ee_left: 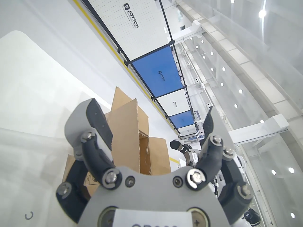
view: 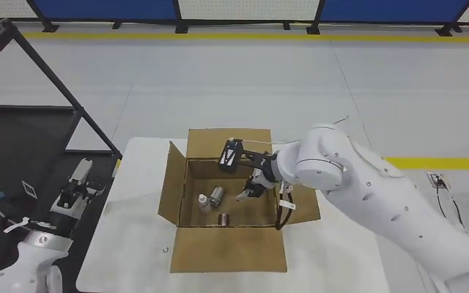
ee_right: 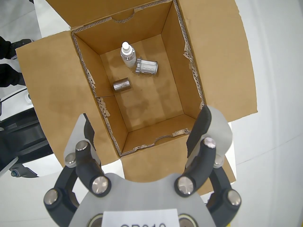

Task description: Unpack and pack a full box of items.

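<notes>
An open cardboard box (view: 227, 253) stands in the middle of the white table (view: 132, 234), all flaps folded outward. On its floor lie a small white spray bottle (ee_right: 127, 55), a grey ribbed cylindrical part (ee_right: 146, 67) touching the bottle, and a short metal cylinder (ee_right: 122, 85) lying apart from them. My right gripper (ee_right: 144, 128) hangs open and empty above the box (ee_right: 213, 48); in the top view it (view: 245, 193) is over the box's right half. My left gripper (ee_left: 153, 124) is open and empty, off the table's left side (view: 79, 176), facing the box (ee_left: 125, 128).
A black frame (view: 66, 102) stands left of the table beside the left arm. The white table surface runs to the left of the box and in front of it. A yellow floor line (view: 220, 34) and blue panels lie far behind.
</notes>
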